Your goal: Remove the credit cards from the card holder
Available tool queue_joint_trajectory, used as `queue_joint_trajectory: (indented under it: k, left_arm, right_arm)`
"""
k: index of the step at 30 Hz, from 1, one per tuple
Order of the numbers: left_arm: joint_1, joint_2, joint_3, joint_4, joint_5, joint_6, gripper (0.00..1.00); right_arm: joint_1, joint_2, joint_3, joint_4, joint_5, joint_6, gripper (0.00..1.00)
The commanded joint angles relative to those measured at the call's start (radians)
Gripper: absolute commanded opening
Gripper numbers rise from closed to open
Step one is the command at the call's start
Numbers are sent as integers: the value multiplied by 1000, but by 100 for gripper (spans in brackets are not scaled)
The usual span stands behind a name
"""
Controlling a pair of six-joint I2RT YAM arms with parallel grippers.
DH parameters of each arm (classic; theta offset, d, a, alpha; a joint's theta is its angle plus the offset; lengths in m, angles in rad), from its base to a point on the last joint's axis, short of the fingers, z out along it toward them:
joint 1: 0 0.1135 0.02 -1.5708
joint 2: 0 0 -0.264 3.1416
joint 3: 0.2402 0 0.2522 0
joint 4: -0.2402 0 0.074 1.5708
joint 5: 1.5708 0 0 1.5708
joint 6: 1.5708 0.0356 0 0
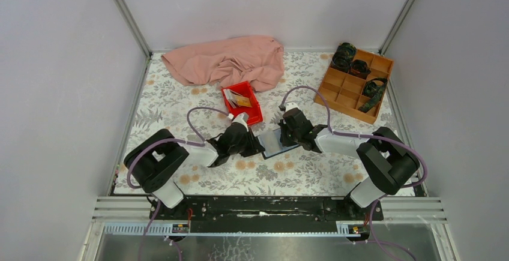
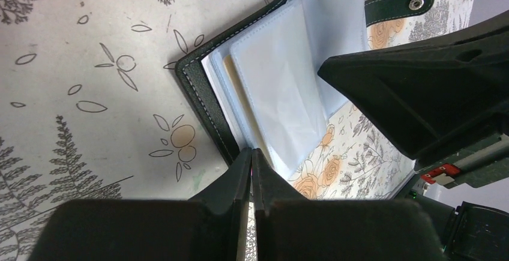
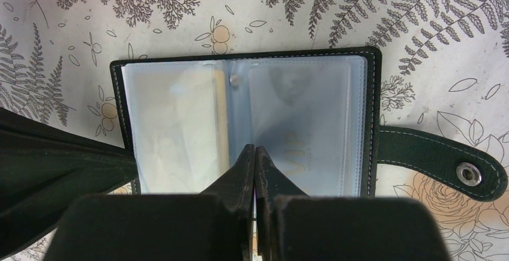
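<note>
The card holder lies open on the flowered table between my two grippers, black outside with clear blue-tinted sleeves. In the right wrist view the card holder shows a pale card in the left sleeve and a silver card marked VIP in the right sleeve. My right gripper is shut, its tips over the open holder, beside its spine. My left gripper is shut, its tips at the holder's black edge. Other cards, white and orange-gold, lie in the red tray.
A pink cloth lies at the back. A wooden compartment box with dark items stands at the back right. The holder's strap with a snap sticks out to the right. The right gripper's body fills the left wrist view's right side.
</note>
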Motion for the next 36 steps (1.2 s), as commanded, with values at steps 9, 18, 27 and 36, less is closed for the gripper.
queue_joint_trajectory:
  k: [9, 18, 27, 36]
  left_arm:
    - [-6, 65, 41, 114, 41, -20, 9]
    - [-5, 34, 47, 65, 19, 1, 9]
    - [-5, 56, 55, 75, 29, 2, 9]
    - [-6, 77, 66, 81, 36, 3, 9]
  right_arm:
    - [4, 40, -17, -50, -12, 0, 0]
    - [4, -21, -20, -75, 23, 5, 0]
    - [4, -196, -36, -133, 143, 17, 38]
    - [3, -134, -32, -104, 98, 12, 32]
